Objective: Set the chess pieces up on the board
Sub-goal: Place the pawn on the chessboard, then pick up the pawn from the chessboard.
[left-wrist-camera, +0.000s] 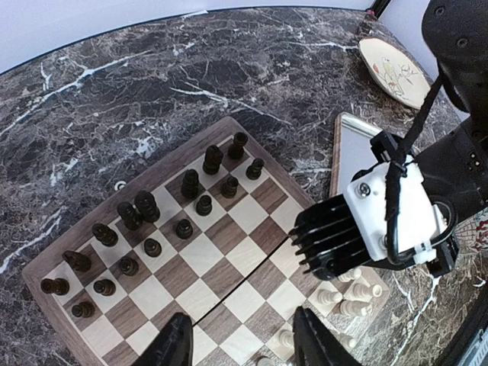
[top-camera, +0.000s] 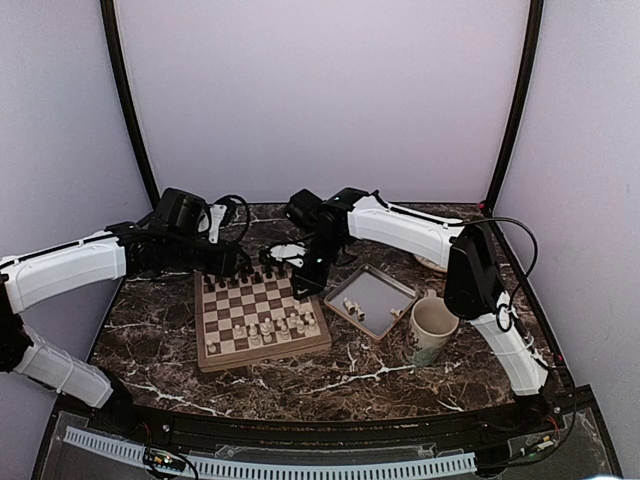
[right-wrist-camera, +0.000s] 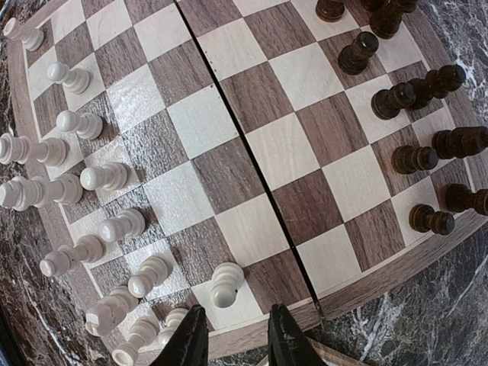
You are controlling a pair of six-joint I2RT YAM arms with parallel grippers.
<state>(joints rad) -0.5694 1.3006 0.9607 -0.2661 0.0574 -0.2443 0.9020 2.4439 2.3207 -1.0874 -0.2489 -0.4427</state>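
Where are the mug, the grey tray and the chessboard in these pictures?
mug (top-camera: 428, 342): top external view, on its outer wall.
grey tray (top-camera: 380, 290): top external view, on its bare floor.
chessboard (right-wrist-camera: 309, 76): right wrist view, on an empty light square.

Cream-white chess pieces (right-wrist-camera: 226, 284), dark brown chessmen (right-wrist-camera: 415, 158), a brown-checked board (right-wrist-camera: 252, 229) (tan rim), a white-veined dark table (top-camera: 380, 375).

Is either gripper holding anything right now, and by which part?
Nothing is held. The right gripper is open, with a white pawn standing free on the board just past its tips; the left gripper is open and empty.
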